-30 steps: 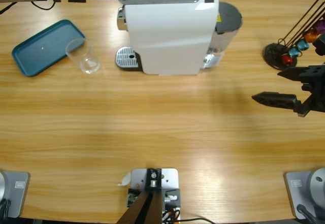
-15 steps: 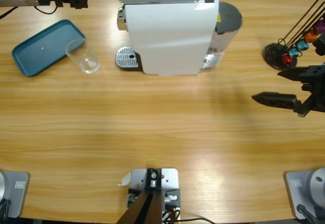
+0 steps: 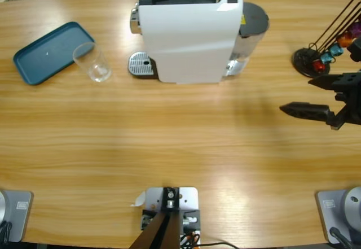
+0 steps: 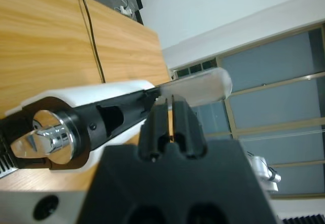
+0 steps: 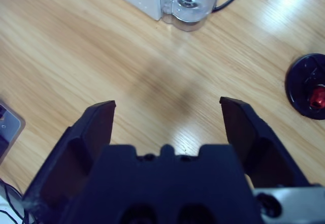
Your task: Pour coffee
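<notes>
— Black jaws of the right gripper (image 5: 167, 117) spread wide over bare wooden counter (image 3: 169, 142), at the right edge of the high view.
— And the left?
— Left gripper (image 4: 171, 113): jaws pressed together, at the raised lever (image 4: 195, 86) on the white coffee machine (image 3: 189, 34), upper middle.
— Cup?
— Clear glass (image 3: 93, 61) upper left, just beside the drip tray (image 3: 141, 64), touching a blue tray (image 3: 48, 51).
— Far right?
— Capsule rack (image 3: 324, 51).

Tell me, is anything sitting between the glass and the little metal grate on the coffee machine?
No, nothing visible does. The glass stands on the table beside the blue tray, and only bare wood lies between it and the grate at the foot of the coffee machine.
</notes>
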Motion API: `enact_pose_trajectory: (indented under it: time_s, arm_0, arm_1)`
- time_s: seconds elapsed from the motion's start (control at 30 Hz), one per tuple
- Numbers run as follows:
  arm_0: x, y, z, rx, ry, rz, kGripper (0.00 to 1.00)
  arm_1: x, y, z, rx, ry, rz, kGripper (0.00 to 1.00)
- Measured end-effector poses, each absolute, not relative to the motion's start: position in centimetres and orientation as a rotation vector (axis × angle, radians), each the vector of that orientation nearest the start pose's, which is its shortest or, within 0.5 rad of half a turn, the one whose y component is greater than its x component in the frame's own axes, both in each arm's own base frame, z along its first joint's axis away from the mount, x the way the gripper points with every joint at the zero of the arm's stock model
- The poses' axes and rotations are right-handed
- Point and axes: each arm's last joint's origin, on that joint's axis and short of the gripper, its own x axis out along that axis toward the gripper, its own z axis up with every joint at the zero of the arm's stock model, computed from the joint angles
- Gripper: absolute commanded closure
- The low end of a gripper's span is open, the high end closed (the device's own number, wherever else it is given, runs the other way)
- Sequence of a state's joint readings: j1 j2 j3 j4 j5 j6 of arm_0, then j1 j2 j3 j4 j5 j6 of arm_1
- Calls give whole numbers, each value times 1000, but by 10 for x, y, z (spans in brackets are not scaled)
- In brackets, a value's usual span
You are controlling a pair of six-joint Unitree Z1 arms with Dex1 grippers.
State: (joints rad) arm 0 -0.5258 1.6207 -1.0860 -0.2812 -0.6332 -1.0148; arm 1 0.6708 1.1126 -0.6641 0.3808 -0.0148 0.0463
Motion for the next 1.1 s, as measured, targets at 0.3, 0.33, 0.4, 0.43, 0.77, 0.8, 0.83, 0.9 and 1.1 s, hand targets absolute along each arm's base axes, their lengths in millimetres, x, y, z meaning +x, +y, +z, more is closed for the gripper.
enact_pose_trajectory:
  time_s: [0.3,0.33,0.4,0.43,0.77,0.8,0.83,0.9,1.1]
  arm_0:
    - [263,-205,416,-471,811,-665,32]
    - [254,-205,421,-381,787,-635,32]
    - [232,-198,433,-224,711,-582,36]
    - [219,-191,438,-171,677,-565,41]
    - [132,-108,378,-8,642,-437,52]
    - [128,-104,372,-3,632,-440,55]
    - [124,-100,368,3,624,-442,55]
    - [120,-96,361,24,599,-455,54]
    - [115,-90,335,131,509,-467,50]
  arm_1:
    - [116,90,286,-230,811,586,142]
    - [116,90,286,-221,813,574,141]
    - [117,89,286,-204,813,529,106]
    - [117,88,286,-196,812,506,92]
    - [113,47,300,-21,755,189,73]
    - [108,41,304,0,721,169,81]
    - [102,35,308,21,686,144,103]
    - [96,27,313,43,634,98,101]
    - [106,25,321,-4,539,17,152]
